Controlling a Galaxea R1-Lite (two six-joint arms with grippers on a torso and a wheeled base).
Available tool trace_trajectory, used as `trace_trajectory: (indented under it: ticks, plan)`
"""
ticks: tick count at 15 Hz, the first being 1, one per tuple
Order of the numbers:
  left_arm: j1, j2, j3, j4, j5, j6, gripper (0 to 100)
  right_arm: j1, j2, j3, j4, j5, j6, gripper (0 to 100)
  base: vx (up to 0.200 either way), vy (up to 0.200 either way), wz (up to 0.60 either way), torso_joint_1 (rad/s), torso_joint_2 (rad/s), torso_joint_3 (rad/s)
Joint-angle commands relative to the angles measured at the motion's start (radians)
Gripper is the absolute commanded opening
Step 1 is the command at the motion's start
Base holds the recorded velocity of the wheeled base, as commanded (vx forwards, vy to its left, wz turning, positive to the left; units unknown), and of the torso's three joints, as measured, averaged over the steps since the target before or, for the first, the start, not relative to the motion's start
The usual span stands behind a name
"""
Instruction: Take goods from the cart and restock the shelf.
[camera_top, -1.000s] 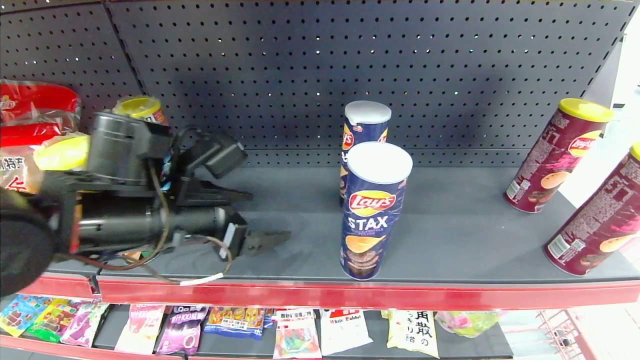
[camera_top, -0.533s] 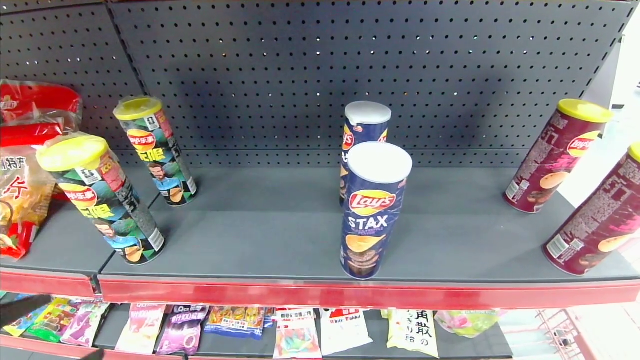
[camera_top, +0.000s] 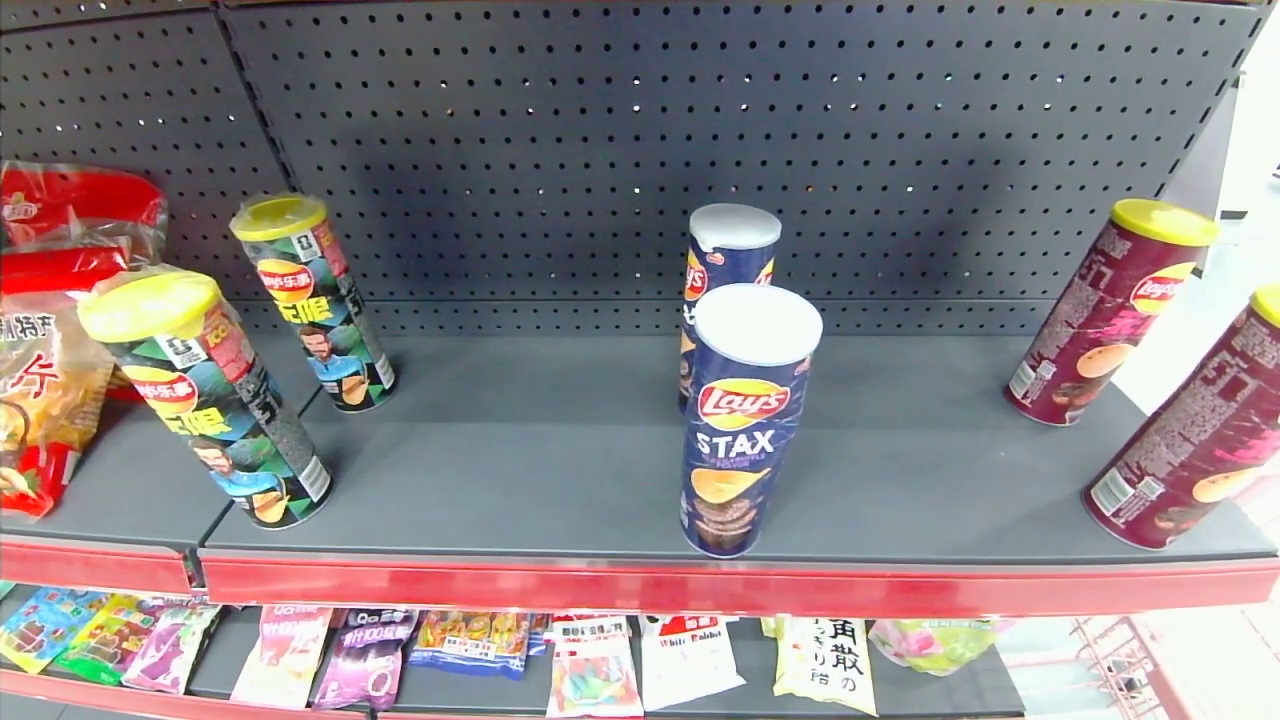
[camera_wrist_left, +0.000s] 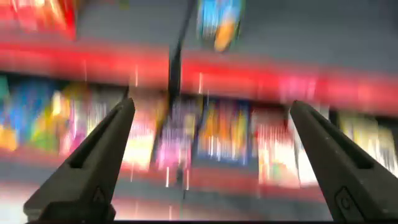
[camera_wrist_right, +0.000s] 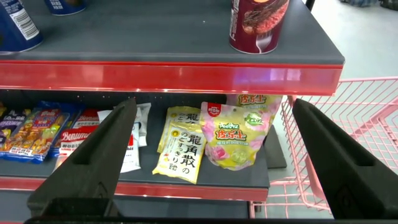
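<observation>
Red front edge of the grey shelf taken as the reference line.

- Front blue can: upright just behind the edge, about mid-length.
- Rear blue can: straight behind the first, farther from the edge, near the pegboard back. Cannot tell if the two touch.
- Toward the edge's left end: front yellow-lidded can close behind the edge, rear yellow-lidded can farther back, the two apart.
- Snack bags: at the far left end, beside the front yellow-lidded can.
- Toward the edge's right end: front maroon can near the edge, rear maroon can farther back.
- Sweet packets: in a row on the lower shelf under the edge.

Left gripper: fingers spread wide with nothing between them, facing the edge, packets showing below it.

Right gripper: fingers wide apart and empty, level just under the edge near its right end, facing the packets. Pink cart: wire frame below and beyond the edge's right end.
</observation>
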Motion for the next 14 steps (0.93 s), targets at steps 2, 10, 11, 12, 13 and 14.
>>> trace_trajectory:
  ticks: [2, 10, 11, 12, 13, 14]
  plan:
    - [0.008, -0.036, 0.14, -0.137, -0.035, 0.012, 100, 0.001, 0.0, 0.0, 0.0, 0.001, 0.0, 100, 0.0, 0.0, 0.0, 0.0, 0.0, 0.0]
    - [-0.176, -0.097, 0.142, -0.081, 0.047, 0.061, 100, 0.001, 0.0, 0.0, 0.0, 0.001, 0.0, 100, 0.0, 0.0, 0.0, 0.0, 0.0, 0.0]
    - [-0.165, -0.123, 0.142, -0.081, 0.048, 0.057, 100, 0.001, 0.0, 0.0, 0.0, 0.001, 0.0, 100, 0.0, 0.0, 0.0, 0.0, 0.0, 0.0]
    - [-0.164, -0.131, 0.142, -0.081, 0.076, 0.046, 100, 0.001, 0.0, 0.0, 0.0, 0.001, 0.0, 100, 0.0, 0.0, 0.0, 0.0, 0.0, 0.0]
    - [-0.164, -0.131, 0.142, -0.082, 0.109, 0.046, 100, 0.001, 0.0, 0.002, 0.0, 0.001, 0.0, 100, 0.0, 0.0, 0.0, 0.0, 0.0, 0.0]
    - [-0.164, -0.131, 0.142, -0.081, 0.109, 0.047, 100, 0.001, 0.0, 0.0, 0.0, 0.001, -0.002, 100, 0.0, 0.0, 0.0, 0.0, 0.0, 0.0]
